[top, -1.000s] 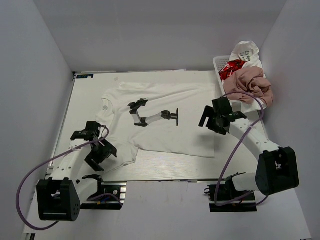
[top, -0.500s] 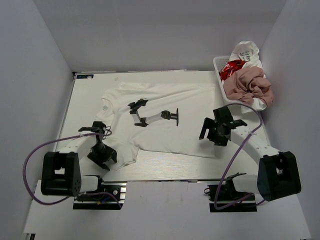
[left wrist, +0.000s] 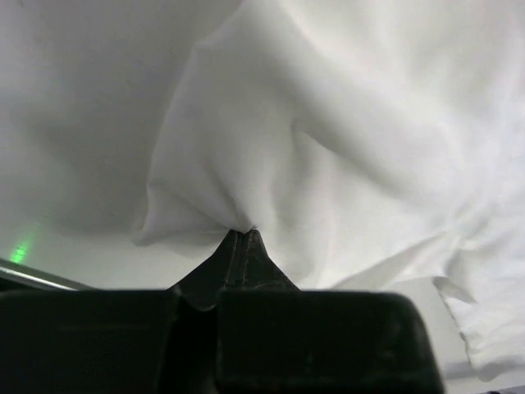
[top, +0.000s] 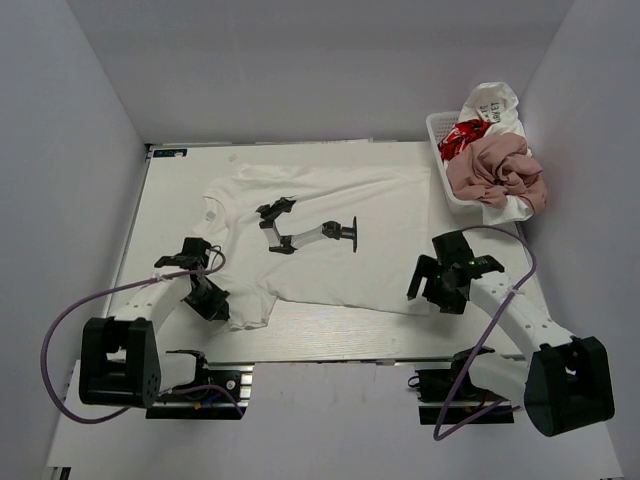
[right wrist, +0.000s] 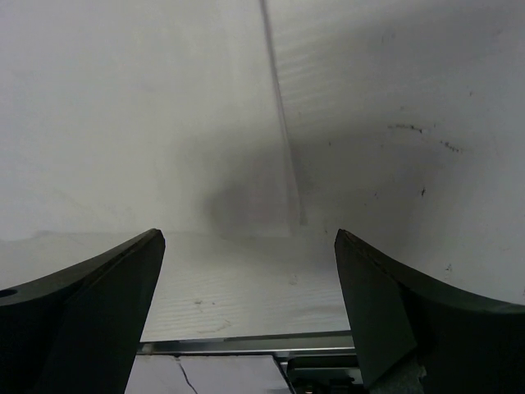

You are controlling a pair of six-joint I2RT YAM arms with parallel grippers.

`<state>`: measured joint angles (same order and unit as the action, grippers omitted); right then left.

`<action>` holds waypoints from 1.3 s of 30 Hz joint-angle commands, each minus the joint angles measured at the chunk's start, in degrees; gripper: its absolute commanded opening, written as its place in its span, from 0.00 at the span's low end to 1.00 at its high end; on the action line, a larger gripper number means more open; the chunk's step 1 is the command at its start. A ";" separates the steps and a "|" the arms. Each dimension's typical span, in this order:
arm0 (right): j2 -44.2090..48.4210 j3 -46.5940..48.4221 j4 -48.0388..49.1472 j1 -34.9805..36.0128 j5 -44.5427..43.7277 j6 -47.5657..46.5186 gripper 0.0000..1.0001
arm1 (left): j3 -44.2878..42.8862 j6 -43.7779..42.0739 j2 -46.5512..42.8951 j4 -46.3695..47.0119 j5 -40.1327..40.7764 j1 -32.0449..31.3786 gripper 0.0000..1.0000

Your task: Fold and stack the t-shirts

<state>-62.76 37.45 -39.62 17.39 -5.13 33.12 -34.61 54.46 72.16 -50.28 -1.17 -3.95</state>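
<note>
My feed, surface inventory:

- Table [top: 330, 328]: pale wood-grain top, white walls on three sides.
- White t-shirt [top: 385, 215]: one, lying spread across the middle of the table. Collar toward the left, hem toward the right, black marks on the front. The near left corner is bunched.
- White lattice basket [top: 437, 128]: one, at the far right corner, just beside the shirt's far hem corner.

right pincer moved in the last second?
Yes. The right pincer has drawn back toward the near edge of the table, away from the white basket. It is now open by the near right corner of the spread white t-shirt.
</note>
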 commanded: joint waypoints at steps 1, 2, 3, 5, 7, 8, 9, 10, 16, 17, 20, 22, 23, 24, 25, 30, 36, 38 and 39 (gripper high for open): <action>-2.00 -2.99 0.93 0.45 1.43 2.65 0.88 | -0.72 -2.07 -5.62 2.48 2.14 -0.10 0.00; -2.54 -3.87 1.73 0.72 2.22 3.17 0.88 | -1.33 -2.68 -7.98 1.95 2.14 -0.10 0.00; -3.06 -4.23 4.61 0.98 2.75 3.35 0.87 | -1.34 -2.69 -9.04 1.42 2.14 -0.10 0.00; -6.39 -4.23 7.78 1.16 3.36 4.05 0.83 | -1.86 -3.21 -10.89 0.27 2.14 -0.10 0.00; -9.03 -3.88 10.34 1.68 4.24 4.40 0.78 | -2.47 -3.74 -13.09 -0.43 2.14 -0.10 0.00; -10.44 -3.53 13.05 1.86 4.33 4.75 0.67 | -3.00 -3.74 -13.71 -0.95 2.14 -0.10 0.00; -11.49 -3.27 13.59 2.03 4.33 4.84 0.59 | -3.01 -3.74 -14.50 -0.96 1.44 -0.10 0.00; -11.85 -2.39 14.47 2.21 5.12 5.19 0.52 | -3.79 -4.27 -14.50 -0.96 1.43 -0.10 0.00; -9.84 3.14 15.45 2.48 -1.29 4.85 0.00 | -13.69 -5.77 -15.73 0.98 1.43 -0.10 0.00; -7.83 7.24 15.53 2.30 -1.46 4.76 0.00 | -16.08 -6.29 -15.73 0.98 1.96 -0.10 0.00; -4.57 14.10 14.05 2.74 -3.74 3.70 0.00 | -27.85 -8.13 -15.13 2.20 3.37 -0.10 0.00; -1.14 20.61 13.08 2.74 -5.94 2.74 0.00 | -37.92 -9.02 -14.34 2.21 5.11 -0.10 0.00; -0.35 22.21 12.55 2.65 -7.95 2.56 0.00 | -41.21 -10.41 -14.33 2.21 5.73 -0.10 0.00; 2.18 25.10 12.02 2.65 -9.36 1.69 0.00 | -46.72 -11.29 -13.55 2.21 6.44 -0.10 0.00; 2.81 28.26 10.89 2.48 -10.51 1.51 0.00 | -49.39 -11.30 -12.93 2.21 6.44 0.51 0.00; 4.67 44.42 8.24 2.39 -13.06 -3.58 0.00 | -66.66 -16.48 -10.73 1.77 7.22 0.52 0.00; 4.23 62.99 3.94 2.48 -11.40 -9.82 0.00 | -94.30 -25.53 -2.56 -4.38 8.37 0.52 0.00; 4.58 68.26 2.53 2.48 -11.57 -10.62 0.00 | -99.05 -27.64 -2.55 -3.17 8.38 0.52 0.00; 4.67 69.32 2.35 2.39 -11.57 -11.67 0.00 | -99.85 -28.95 -4.29 -1.24 8.38 0.52 0.00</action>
<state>-58.85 102.24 -34.94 19.90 -15.27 25.85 -129.45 31.55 70.46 -52.23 5.54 -3.81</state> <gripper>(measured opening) 0.026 0.022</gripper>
